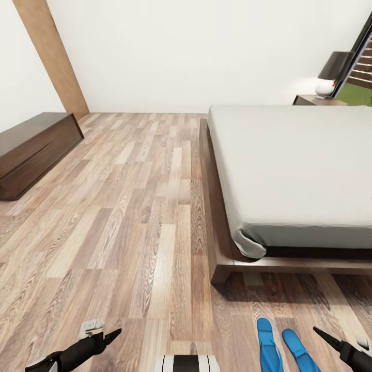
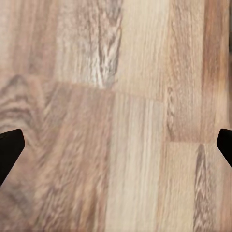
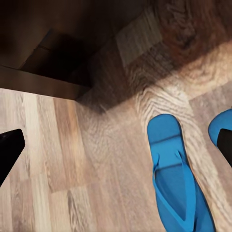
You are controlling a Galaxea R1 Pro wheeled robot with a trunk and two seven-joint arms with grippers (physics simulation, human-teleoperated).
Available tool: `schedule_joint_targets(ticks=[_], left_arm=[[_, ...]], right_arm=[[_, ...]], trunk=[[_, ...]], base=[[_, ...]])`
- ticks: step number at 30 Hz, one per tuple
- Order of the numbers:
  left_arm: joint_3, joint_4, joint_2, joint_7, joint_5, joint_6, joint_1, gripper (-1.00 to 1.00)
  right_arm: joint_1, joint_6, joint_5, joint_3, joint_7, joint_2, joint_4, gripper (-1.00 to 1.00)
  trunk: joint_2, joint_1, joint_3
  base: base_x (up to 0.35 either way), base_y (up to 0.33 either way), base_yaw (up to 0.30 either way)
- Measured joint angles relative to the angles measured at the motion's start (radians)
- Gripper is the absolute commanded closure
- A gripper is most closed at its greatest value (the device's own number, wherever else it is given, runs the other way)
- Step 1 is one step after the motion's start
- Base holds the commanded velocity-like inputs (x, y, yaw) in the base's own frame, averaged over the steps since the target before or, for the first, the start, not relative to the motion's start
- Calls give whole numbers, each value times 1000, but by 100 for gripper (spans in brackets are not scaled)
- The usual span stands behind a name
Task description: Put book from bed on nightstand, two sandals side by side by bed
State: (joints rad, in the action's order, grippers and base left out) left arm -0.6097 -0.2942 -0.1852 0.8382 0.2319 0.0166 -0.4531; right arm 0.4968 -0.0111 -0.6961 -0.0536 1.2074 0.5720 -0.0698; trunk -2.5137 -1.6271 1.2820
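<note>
Two bright-blue sandals lie side by side on the wood floor just off the bed's foot corner, one [image 1: 268,345] [image 3: 174,176] beside the other [image 1: 299,351] [image 3: 221,124]. The bed [image 1: 289,165] has a pale grey mattress on a dark wooden frame [image 1: 219,243] [image 3: 43,79]. A nightstand [image 1: 312,99] stands at the bed's far side. My right gripper [image 1: 330,338] [image 3: 116,150] hovers open just right of the sandals. Low over bare floor at the near left, my left gripper [image 1: 106,337] [image 2: 116,150] is open and holds nothing. The book is out of view.
A low dark wooden dresser [image 1: 31,150] runs along the left wall. A lamp [image 1: 333,72] with a dark shade sits on the nightstand. A wooden beam [image 1: 51,57] leans up the far left wall. Wide plank floor [image 1: 134,206] stretches between dresser and bed.
</note>
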Motion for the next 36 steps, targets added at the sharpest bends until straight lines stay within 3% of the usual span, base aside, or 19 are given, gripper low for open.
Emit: schedule_joint_targets(ticks=[26,36], left_arm=[[2,0,2,-3,1,-1,1,-100],[2,0,2,-2,1,0,0,-100]], right_arm=[[0,0,1,3,0,-1,0,-100],[0,5,1,3,-1,-35,1,-100]], trunk=[[6,12,-101],[8,16,-139]], base=[[0,0,0],[0,0,0]])
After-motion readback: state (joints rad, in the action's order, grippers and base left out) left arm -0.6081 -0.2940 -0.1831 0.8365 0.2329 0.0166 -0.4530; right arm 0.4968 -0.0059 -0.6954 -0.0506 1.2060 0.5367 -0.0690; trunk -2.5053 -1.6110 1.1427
